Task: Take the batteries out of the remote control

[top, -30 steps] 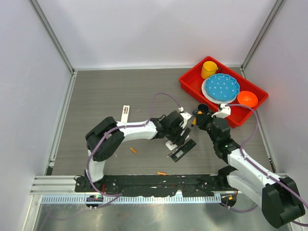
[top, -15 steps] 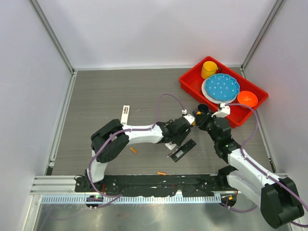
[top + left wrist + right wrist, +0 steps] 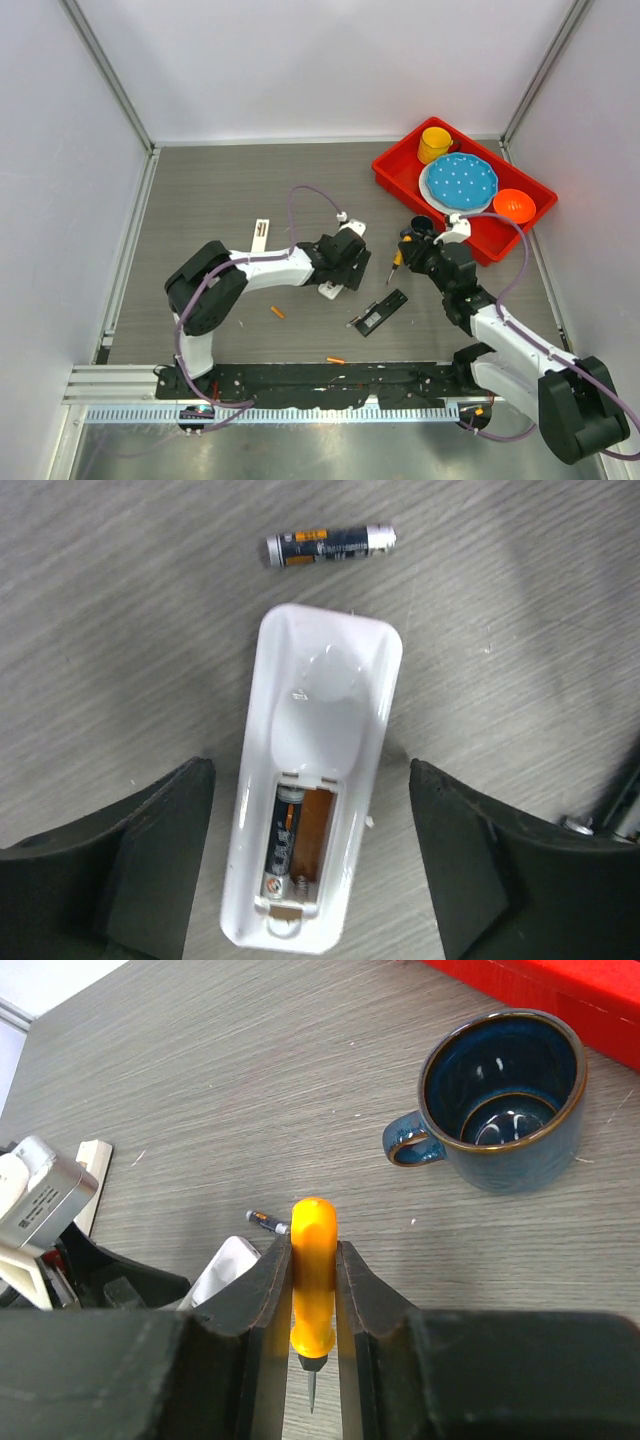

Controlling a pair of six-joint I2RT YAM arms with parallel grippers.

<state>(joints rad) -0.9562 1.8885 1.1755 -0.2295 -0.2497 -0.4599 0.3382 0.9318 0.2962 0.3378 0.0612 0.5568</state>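
Note:
In the left wrist view a white remote control (image 3: 315, 780) lies back-up on the table with its battery bay uncovered. One dark battery (image 3: 282, 845) sits in the left slot; the slot beside it is empty. Another dark battery (image 3: 330, 545) lies loose on the table beyond the remote's far end. My left gripper (image 3: 312, 880) is open, a finger on each side of the remote and touching nothing. My right gripper (image 3: 313, 1290) is shut on an orange-handled screwdriver (image 3: 313, 1260), tip down. From above, the left gripper (image 3: 345, 265) hangs over the white remote (image 3: 329, 291), the right gripper (image 3: 400, 258) to its right.
A black remote (image 3: 382, 312) lies right of the white one. Two orange batteries (image 3: 278, 312) (image 3: 335, 360) and a second white remote lie on the table. A blue mug (image 3: 500, 1100) stands by the red tray (image 3: 395, 175) holding a plate, cup and bowl.
My left gripper has drawn back to the left, away from the black remote, and the white remote has shifted left with it. The right gripper still holds the screwdriver, almost unmoved.

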